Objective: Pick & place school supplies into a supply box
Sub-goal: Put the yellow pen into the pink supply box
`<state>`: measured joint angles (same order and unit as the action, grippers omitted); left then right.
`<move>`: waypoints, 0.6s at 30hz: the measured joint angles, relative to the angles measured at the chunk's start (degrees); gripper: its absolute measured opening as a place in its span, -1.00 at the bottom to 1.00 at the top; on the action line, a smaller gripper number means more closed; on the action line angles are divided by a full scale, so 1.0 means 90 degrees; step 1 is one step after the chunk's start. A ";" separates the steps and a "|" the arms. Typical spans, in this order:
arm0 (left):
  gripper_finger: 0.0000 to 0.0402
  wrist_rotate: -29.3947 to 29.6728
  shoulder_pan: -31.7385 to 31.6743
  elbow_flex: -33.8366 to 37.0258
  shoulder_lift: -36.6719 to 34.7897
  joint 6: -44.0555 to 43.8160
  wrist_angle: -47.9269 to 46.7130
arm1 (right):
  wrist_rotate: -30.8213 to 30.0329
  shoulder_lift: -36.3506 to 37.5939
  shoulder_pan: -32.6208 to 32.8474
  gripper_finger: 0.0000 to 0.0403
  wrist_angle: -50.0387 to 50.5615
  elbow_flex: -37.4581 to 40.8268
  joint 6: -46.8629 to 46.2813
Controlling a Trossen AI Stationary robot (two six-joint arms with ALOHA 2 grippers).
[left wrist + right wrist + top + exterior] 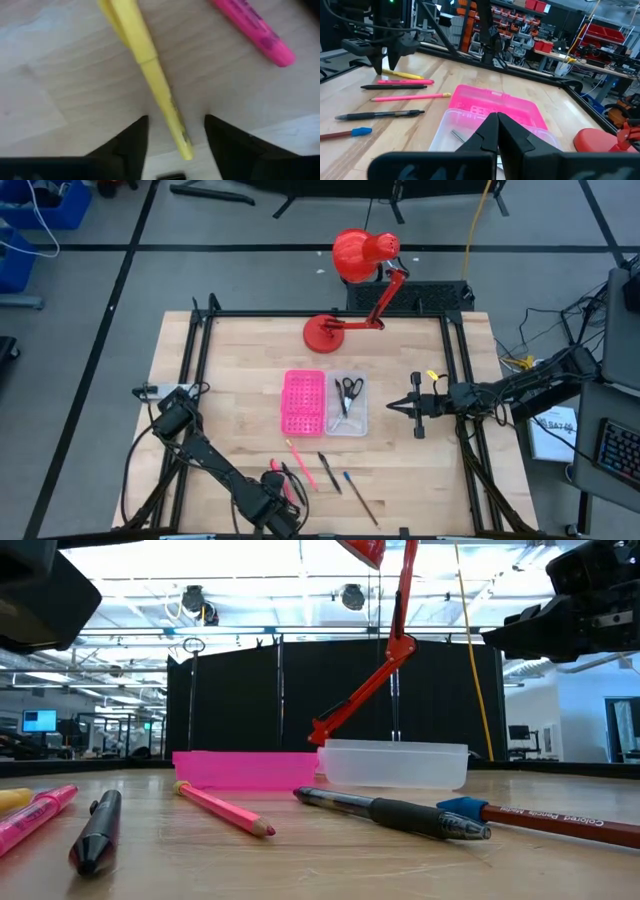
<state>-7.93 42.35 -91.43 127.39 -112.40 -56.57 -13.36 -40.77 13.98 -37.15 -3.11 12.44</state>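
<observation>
Left gripper (175,132) hangs low over the bench's near edge, fingers parted, straddling the yellow pen (145,65) without closing on it; pink highlighter (252,30) lies just beside. Right gripper (400,407) hovers near the bench's right edge, fingers clenched together, empty. Supply box (352,423) sits mid-bench, scissors (347,390) inside its clear half. Remaining pens lie between box and near edge.

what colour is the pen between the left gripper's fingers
Yellow pen, seen best in the left wrist view.
</observation>
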 joint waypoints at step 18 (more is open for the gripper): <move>-0.89 0.0385 -0.0047 0.0102 -0.0032 -0.0500 0.0431 | 0.0014 0.0000 0.0000 -1.00 0.0270 0.0000 -0.0138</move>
<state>-4.46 41.93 -90.51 127.11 -116.91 -52.69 -13.23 -40.76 13.98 -34.72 -3.11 11.20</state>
